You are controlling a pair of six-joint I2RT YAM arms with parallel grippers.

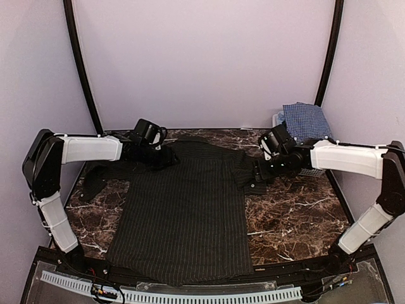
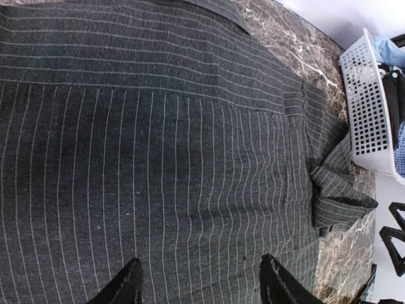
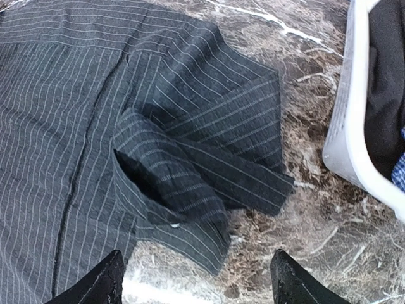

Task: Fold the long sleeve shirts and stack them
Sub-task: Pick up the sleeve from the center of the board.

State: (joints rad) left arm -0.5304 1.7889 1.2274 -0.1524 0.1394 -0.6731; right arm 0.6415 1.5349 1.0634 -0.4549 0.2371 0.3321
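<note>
The black pinstriped long sleeve shirt (image 1: 183, 209) (image 2: 158, 139) (image 3: 76, 95) lies spread flat on the marble table, collar end towards the back. Its right sleeve (image 1: 243, 171) (image 3: 209, 145) is crumpled and folded over itself beside the body; a small white button shows at the cuff. My left gripper (image 1: 166, 157) (image 2: 199, 263) hovers open over the shirt's upper left shoulder, with only flat cloth below its fingers. Just off the crumpled sleeve's cuff, my right gripper (image 1: 256, 172) (image 3: 196, 256) stands open and holds nothing. The blue-and-white check shirt (image 1: 305, 120) (image 3: 400, 174) sits in the basket.
A white slatted basket (image 1: 310, 171) (image 2: 364, 107) (image 3: 345, 126) stands at the back right corner, close behind the right arm, with dark cloth inside too. The shirt's left sleeve (image 1: 95, 177) trails towards the table's left edge. Bare marble (image 1: 291, 215) shows to the shirt's right.
</note>
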